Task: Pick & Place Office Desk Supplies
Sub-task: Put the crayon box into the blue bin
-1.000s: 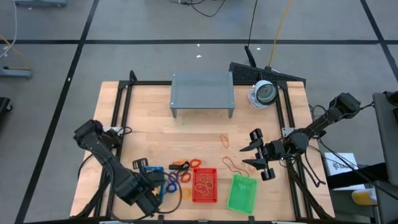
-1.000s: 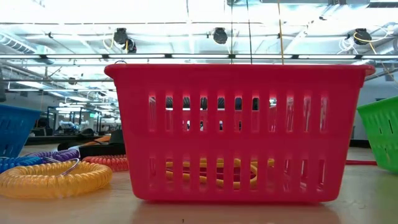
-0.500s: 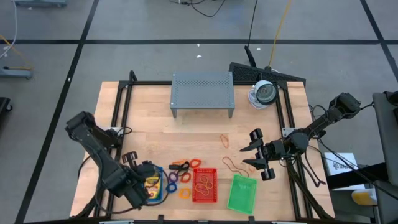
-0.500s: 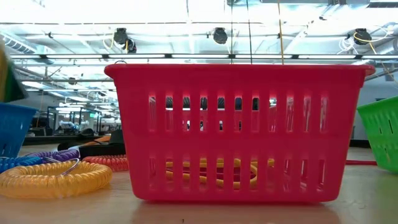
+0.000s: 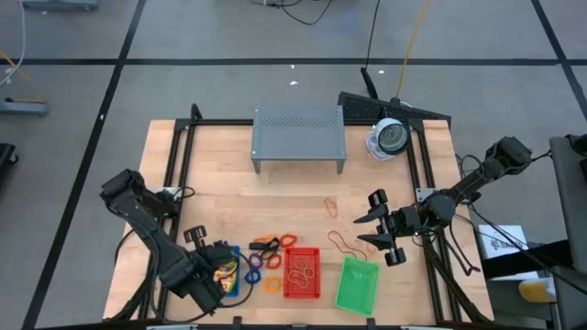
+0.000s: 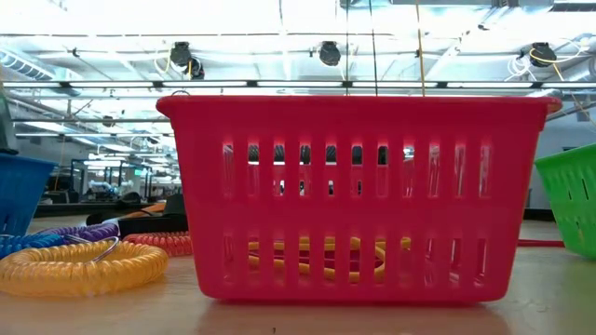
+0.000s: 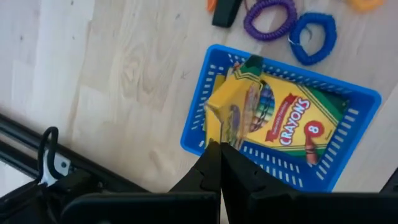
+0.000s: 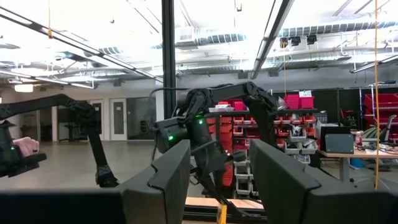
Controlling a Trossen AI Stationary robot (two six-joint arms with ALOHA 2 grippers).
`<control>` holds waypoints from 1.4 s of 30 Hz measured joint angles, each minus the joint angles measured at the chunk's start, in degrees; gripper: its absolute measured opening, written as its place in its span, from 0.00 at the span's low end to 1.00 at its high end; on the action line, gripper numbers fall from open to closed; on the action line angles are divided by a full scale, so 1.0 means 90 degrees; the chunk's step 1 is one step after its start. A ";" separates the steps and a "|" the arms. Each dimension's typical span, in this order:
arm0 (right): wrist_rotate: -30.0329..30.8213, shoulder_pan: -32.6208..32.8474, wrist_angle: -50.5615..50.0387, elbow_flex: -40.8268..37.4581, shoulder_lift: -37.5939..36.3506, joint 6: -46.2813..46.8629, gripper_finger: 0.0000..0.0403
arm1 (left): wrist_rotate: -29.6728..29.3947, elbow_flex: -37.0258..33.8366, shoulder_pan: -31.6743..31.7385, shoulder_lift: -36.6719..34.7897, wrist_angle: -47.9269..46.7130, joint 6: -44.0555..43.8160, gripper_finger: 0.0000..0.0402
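Crayon box, gripped: a yellow-and-green crayon box [image 7: 231, 111] is pinched by one edge in the left gripper [image 7: 219, 149], tilted, over the blue mesh tray [image 7: 348, 155].
Crayon box, lying: a second crayon box [image 7: 292, 118] lies flat in the blue tray, printed face up, long axis running along the tray's long side.
Key relation: the held box hangs directly above the near end of the tray, partly overlapping the flat box; its long axis points away from the fingers and roughly crosses the flat box at an angle.
Left gripper: fingers closed tight on the box edge; in the high view it [image 5: 217, 272] sits at the table's near left, over the blue tray [image 5: 235, 275].
Right gripper: jaws part open, nothing between them; it [image 5: 380, 234] waits to the right of the table, well apart from the blue tray.
Nearer arm: left, by a wide margin.
Neighbours: purple coil ring [image 7: 269, 17] and blue coil ring [image 7: 314, 37] lie just beyond the tray; red mesh tray [image 5: 302, 273] and green mesh tray [image 5: 358, 285] stand further right.
Judged step: placing the box into the tray.
Next move needs: probably lowering and levelling the box so it settles beside or atop the flat one, not on the rim.
Risk: released tilted, it could end up propped on the tray wall.
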 joint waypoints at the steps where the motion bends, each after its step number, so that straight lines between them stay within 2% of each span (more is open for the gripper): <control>1: 0.0001 0.0000 0.0000 0.0000 0.0001 0.0000 0.38 | -0.0001 0.0000 -0.0015 0.0061 -0.0002 0.0001 0.00; 10: 0.0000 0.0000 0.0002 0.0000 0.0002 0.0002 0.38 | 0.0177 0.0000 -0.0049 0.0109 0.0022 -0.0019 0.00; 42: 0.0000 0.0000 0.0002 0.0002 0.0000 0.0002 0.38 | 0.0007 0.0000 0.0032 -0.0249 0.0015 0.0224 0.00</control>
